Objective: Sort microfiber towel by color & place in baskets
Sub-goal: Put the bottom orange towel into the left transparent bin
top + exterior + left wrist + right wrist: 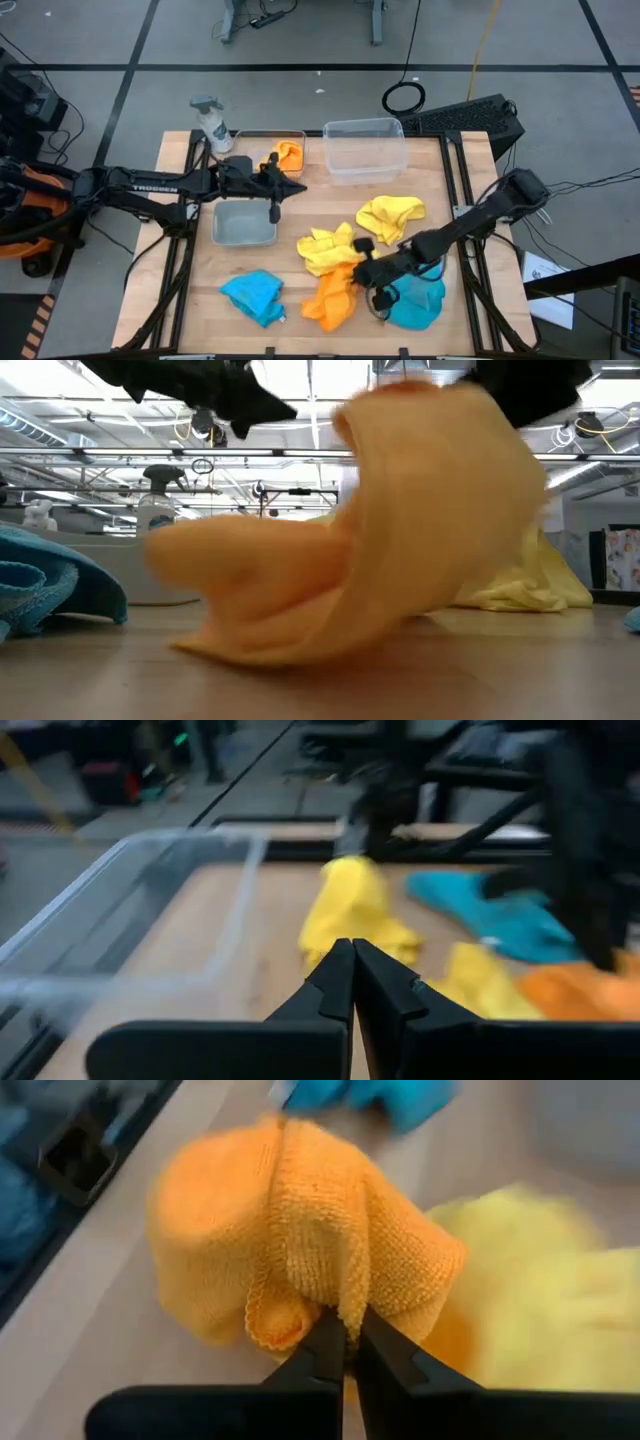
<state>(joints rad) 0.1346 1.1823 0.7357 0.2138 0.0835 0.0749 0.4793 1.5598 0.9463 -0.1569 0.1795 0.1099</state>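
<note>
An orange microfiber towel (pixel 335 295) lies near the table's front edge, and my right gripper (pixel 362 272) is shut on its right end. Two yellow towels (pixel 390 218) (pixel 328 248) lie behind it. Blue towels lie at its left (pixel 255 295) and right (pixel 418 300). Another orange towel (pixel 290 155) sits in the far left basket (pixel 262 136). A clear basket (pixel 365 148) stands beside it, and a third basket (pixel 245 222) stands nearer. My left gripper (pixel 298 186) hovers shut between the baskets, touching nothing. My right gripper pinches a bunched fold of the orange towel (pixel 318 1295) between its two fingertips. The fingers slant down from the table's right side. The pinched part (pixel 440 430) stands raised under the fingers, while the towel's other end (pixel 250 625) rests on the table.
A white spray bottle (pixel 212 122) stands at the table's far left corner. Bare wood shows in the middle of the table, between the baskets and the towels. My left wrist view looks past the clear basket's wall (pixel 150 910) toward the towels.
</note>
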